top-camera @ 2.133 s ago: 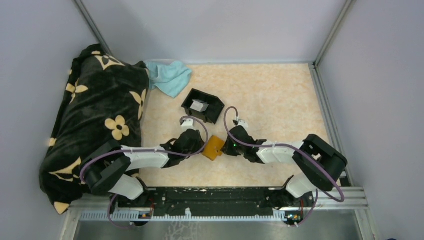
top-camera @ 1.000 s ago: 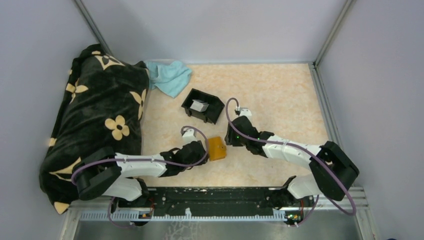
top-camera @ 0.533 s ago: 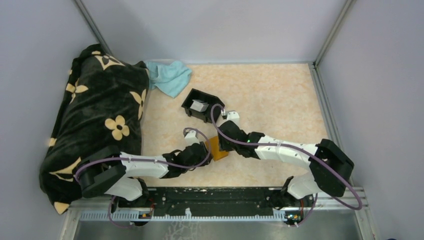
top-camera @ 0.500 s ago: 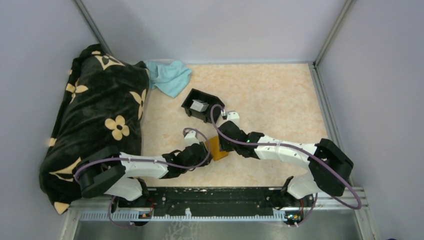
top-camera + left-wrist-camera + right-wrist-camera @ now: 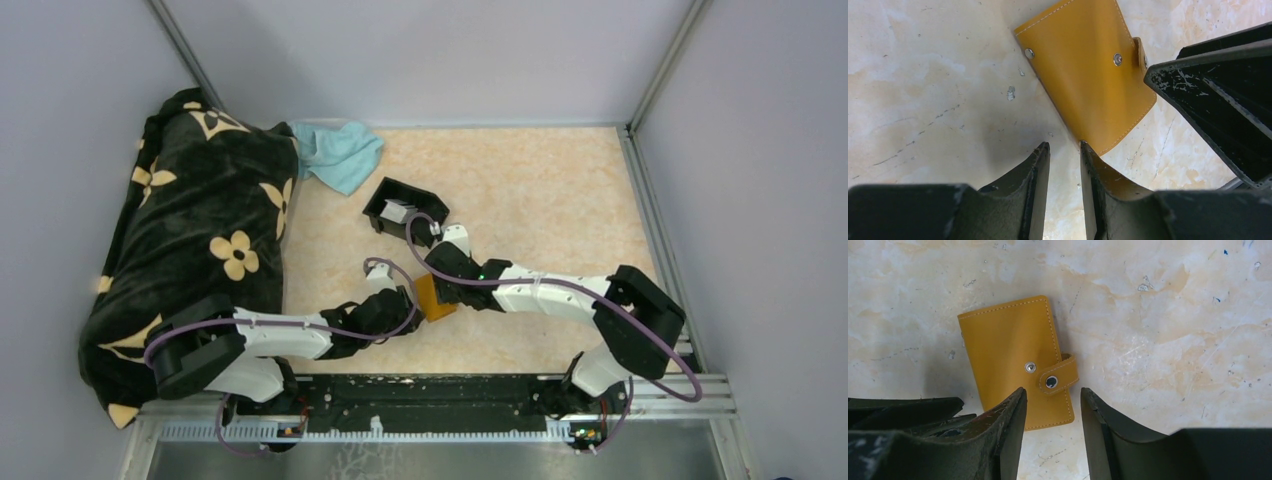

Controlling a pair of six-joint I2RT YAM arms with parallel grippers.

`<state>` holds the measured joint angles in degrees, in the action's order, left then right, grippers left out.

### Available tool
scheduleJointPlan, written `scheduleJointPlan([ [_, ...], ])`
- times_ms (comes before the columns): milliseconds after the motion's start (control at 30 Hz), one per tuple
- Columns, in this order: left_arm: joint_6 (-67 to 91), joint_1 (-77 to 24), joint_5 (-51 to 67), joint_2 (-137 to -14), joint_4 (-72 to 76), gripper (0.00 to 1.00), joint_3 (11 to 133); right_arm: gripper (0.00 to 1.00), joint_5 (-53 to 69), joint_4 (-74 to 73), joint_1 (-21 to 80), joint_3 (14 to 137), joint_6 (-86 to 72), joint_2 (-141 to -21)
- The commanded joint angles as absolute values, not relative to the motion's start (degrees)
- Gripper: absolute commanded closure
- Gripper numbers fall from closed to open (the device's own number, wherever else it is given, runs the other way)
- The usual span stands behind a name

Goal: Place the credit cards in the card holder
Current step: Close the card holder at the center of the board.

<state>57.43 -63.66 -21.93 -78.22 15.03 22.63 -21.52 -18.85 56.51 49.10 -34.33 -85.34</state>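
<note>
The card holder (image 5: 1013, 352), a shut orange wallet with its snap tab (image 5: 1055, 377) unfastened, lies flat on the marble table (image 5: 540, 200). My right gripper (image 5: 1053, 391) hovers open just over the tab end, its fingers either side of the tab. My left gripper (image 5: 1064, 146) is low at the wallet's (image 5: 1088, 75) near corner, jaws a little apart and empty, the right fingertip (image 5: 1083, 146) touching the wallet's edge. From above, both grippers (image 5: 410, 299) (image 5: 441, 281) crowd the wallet (image 5: 433, 298). Pale credit cards lie in the black tray (image 5: 428, 203).
A black flowered blanket (image 5: 190, 240) is heaped along the left side, with a teal cloth (image 5: 340, 152) behind it. The black tray stands just behind the right gripper. Grey walls enclose the table on three sides.
The right arm has risen a little and turned at the wallet. The left gripper has stayed at the wallet's left side, and the wallet has turned slightly.
</note>
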Motion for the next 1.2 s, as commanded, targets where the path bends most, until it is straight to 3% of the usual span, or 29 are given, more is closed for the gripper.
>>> scheduleJointPlan([
  [0,57.4,-64.2,-20.5,-78.7,9.9,0.63,20.5,0.56,-23.3,-18.5,57.1,52.7,-32.7,-86.8],
  [600,58.0,-64.2,-20.4,-78.4,10.9,0.63,19.8,0.60,-24.4,-20.3,58.0,56.3,-30.9,-92.0],
  [1167,58.0,-64.2,-20.7,-78.5,10.9,0.62,19.9,0.72,-26.9,-22.1,58.5,57.7,-30.0,-93.4],
])
